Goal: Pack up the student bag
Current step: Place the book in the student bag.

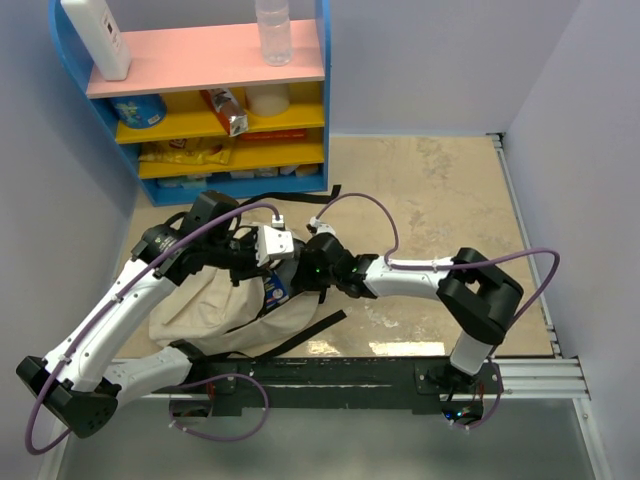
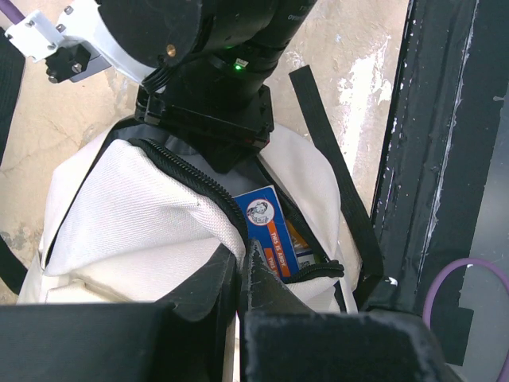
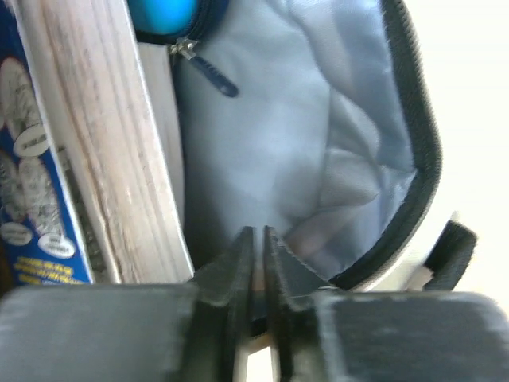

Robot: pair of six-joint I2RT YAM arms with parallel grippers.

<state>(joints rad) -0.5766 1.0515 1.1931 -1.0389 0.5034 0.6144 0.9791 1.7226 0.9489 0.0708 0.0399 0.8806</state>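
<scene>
Student bag [image 1: 215, 312] lies slumped on the table [image 1: 440, 190], near-left, with its mouth facing right. Left arm [image 1: 120, 310] and right arm [image 1: 410, 280] meet at that mouth, blue book [image 1: 277, 288] showing between them. Shelf unit [image 1: 230, 120] stands far left, well apart.

Left wrist view: left gripper [image 2: 241, 267] is pinched tight on the bag's zipper rim, holding the mouth up. Book stands inside against the grey lining, its top corner showing inside the rim, with the right arm's wrist directly over it.

Right wrist view: right gripper [image 3: 256, 255] is inside the bag, fingers narrow, almost together, nothing between them. Book's page edge is just left, lining to the right.

Risks, my read: the pinch on thin fabric could slip and drop the mouth onto the right gripper. Pulling out could snag lining or zipper teeth, or drag the book along. Book sits high and may foul the zip.
</scene>
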